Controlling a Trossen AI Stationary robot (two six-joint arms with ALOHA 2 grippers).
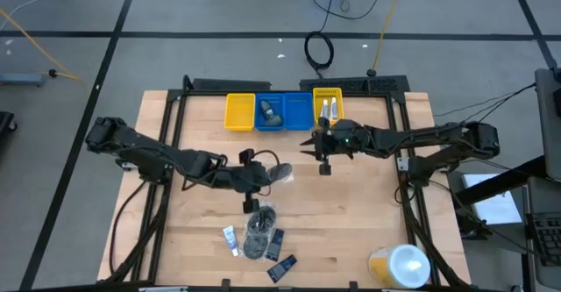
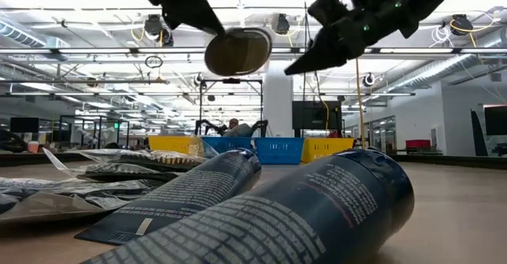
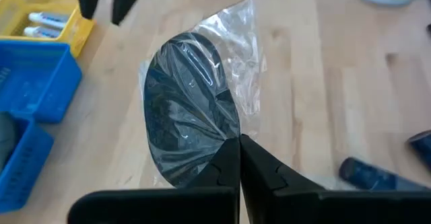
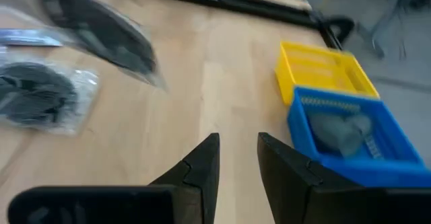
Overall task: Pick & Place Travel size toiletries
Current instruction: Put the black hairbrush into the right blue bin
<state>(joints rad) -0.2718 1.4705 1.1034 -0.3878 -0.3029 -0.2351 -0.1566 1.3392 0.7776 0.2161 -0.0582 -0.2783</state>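
- Left gripper (image 3: 239,158) has its fingers pressed together on the edge of a clear bag (image 3: 202,96) with a round black disc (image 3: 190,109) inside; bag and disc hang clear of the table (image 1: 351,231).
- From above, that gripper (image 1: 256,176) sits mid-table, the disc (image 1: 279,173) just beside it to the right.
- From table height the disc (image 2: 238,51) floats tilted, nothing under it.
- Right gripper (image 4: 237,158) has its fingers slightly parted and nothing between them; it hovers over bare wood.
- In the overhead view the right gripper (image 1: 321,152) is just in front of the yellow bin with tubes (image 1: 327,108).
- Bins along the far edge: yellow bin (image 1: 239,111), blue bins (image 1: 282,111), then the tube bin.
- Remaining toiletries (image 1: 259,235) lie clustered near the front edge: a white tube (image 1: 230,238), bagged black discs (image 1: 257,224), dark packets (image 1: 281,267).
- Yellow container (image 1: 399,265) stands at the front right corner.
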